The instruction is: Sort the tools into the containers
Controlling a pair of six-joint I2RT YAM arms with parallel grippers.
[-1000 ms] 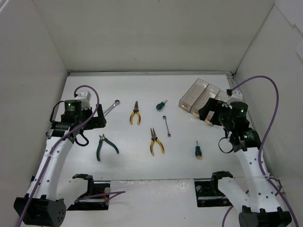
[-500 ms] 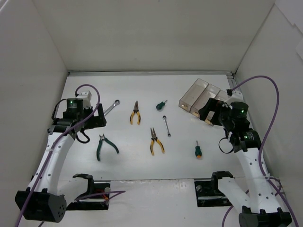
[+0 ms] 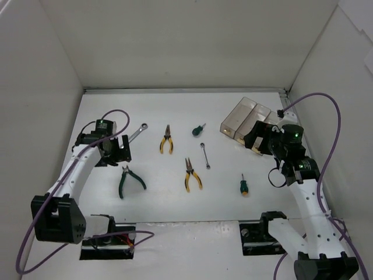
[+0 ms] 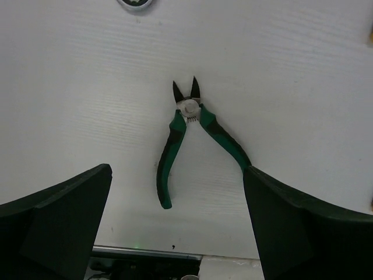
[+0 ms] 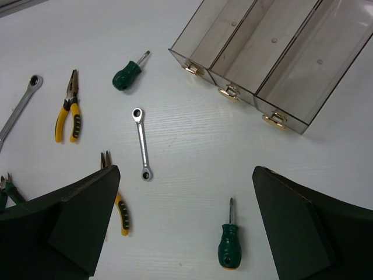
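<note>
The green-handled pliers (image 3: 129, 179) lie flat at the left front, handles spread. My left gripper (image 3: 118, 151) hovers just behind them, open; in the left wrist view the green-handled pliers (image 4: 169, 157) sit between and ahead of its fingers (image 4: 64, 210), untouched. Two yellow-handled pliers (image 3: 166, 140) (image 3: 192, 174), two silver wrenches (image 3: 137, 133) (image 3: 205, 155) and two green screwdrivers (image 3: 199, 129) (image 3: 243, 186) lie spread over the middle. The three joined smoky containers (image 3: 246, 118) stand at the back right. My right gripper (image 3: 260, 140) hangs open by their near end, holding nothing.
White walls close in the table on the left, back and right. In the right wrist view the containers (image 5: 274, 46) show nothing inside, with brass latches at their near ends. The arm bases and black mounts (image 3: 108, 236) sit along the front edge.
My left arm has swung its wrist to the right and brought the gripper nearer the green-handled pliers. The right arm and all tools have stayed put.
</note>
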